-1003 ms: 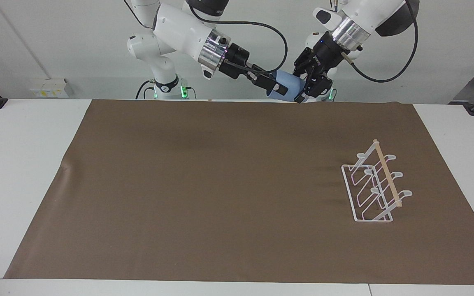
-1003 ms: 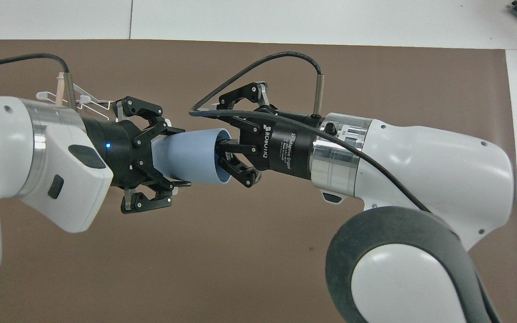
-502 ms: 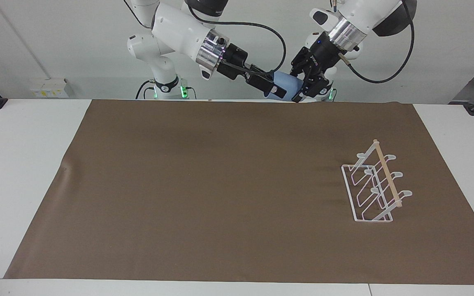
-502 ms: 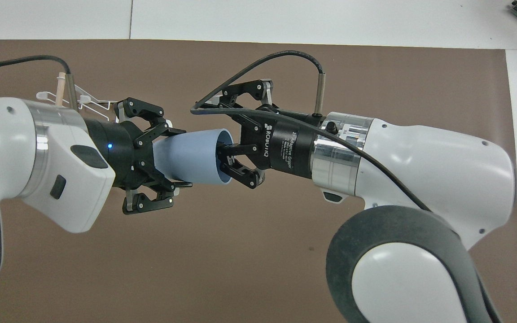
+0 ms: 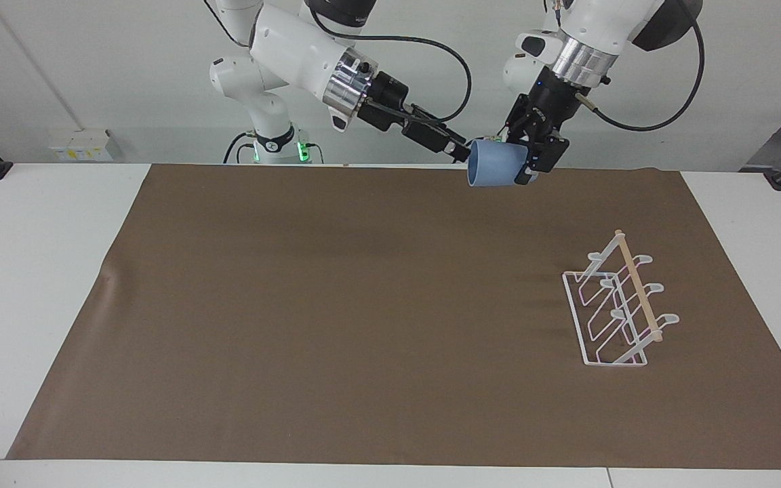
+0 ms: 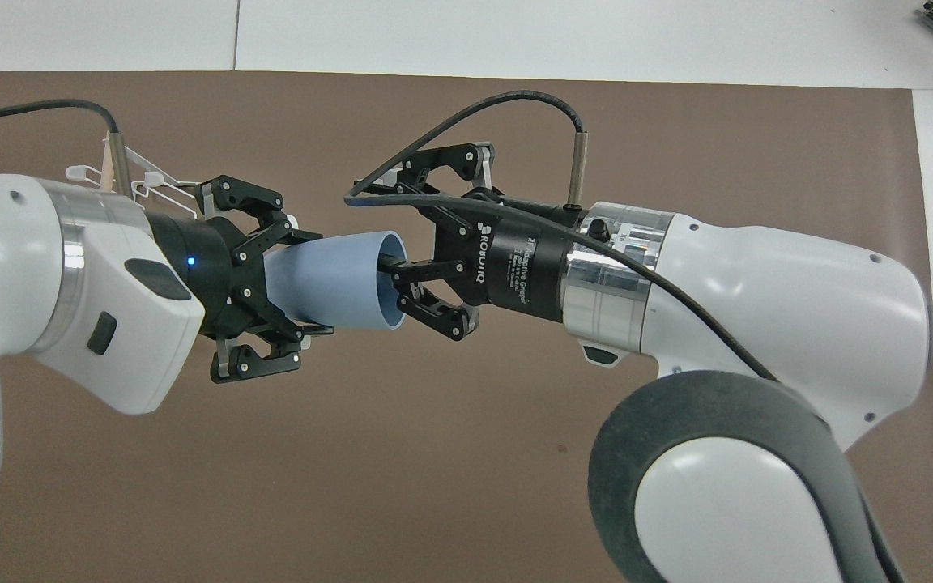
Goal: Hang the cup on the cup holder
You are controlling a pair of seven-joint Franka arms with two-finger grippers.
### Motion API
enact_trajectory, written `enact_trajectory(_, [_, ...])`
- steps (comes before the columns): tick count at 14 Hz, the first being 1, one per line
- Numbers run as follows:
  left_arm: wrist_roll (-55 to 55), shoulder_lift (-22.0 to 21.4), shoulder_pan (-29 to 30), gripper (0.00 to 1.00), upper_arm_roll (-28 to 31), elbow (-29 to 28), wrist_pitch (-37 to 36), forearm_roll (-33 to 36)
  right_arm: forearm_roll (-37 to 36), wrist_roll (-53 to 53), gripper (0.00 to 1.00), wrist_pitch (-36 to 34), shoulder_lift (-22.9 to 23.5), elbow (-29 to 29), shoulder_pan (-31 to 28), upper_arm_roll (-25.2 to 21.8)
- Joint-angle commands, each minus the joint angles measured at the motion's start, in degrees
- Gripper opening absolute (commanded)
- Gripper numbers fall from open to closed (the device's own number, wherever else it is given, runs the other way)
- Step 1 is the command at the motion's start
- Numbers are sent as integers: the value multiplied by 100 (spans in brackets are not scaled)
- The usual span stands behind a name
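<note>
From across the table, the whole white wire cup holder with its pale wooden rod [image 5: 617,308] is showing, standing on the brown cloth [image 5: 336,305] toward the left arm's end of the table and well apart from both pincers; from overhead, only a few prong tips are peeking out past the left arm's wrist. The overhead view is giving the grip instead: the left pincer [image 6: 292,283] is pinching the narrower base end of the small light blue matte plastic cup [image 6: 333,279], links splaying out to the sides. The cup is hanging on its side in the air over the cloth's edge by the robots, open mouth pointing at the right pincer [image 6: 402,275]. That right pincer is sitting just at the cup's rim, fingers spread and not gripping it. The left arm is angling down steeply from above, and the right arm is reaching in slantwise, its black cable looping over the wrist.
</note>
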Motion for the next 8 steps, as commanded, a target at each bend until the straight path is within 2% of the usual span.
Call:
enact_trajectory(1, [-75, -23, -17, 0, -1, -20, -165, 1039, 34, -877, 78, 18, 78, 71, -17, 36])
enact_trajectory(4, [-110, 12, -78, 0, -19, -81, -112, 2313, -666, -2188, 73, -79, 69, 27, -17, 36])
enact_trajectory(6, [-111, 317, -140, 0, -28, -29, -226, 3191, -1395, -2820, 72, -385, 69, 27, -70, 36])
enact_trajectory(8, [-119, 660, -289, 0, -28, 6, -217, 4028, -2526, -3183, 72, -842, 69, 44, -79, 27])
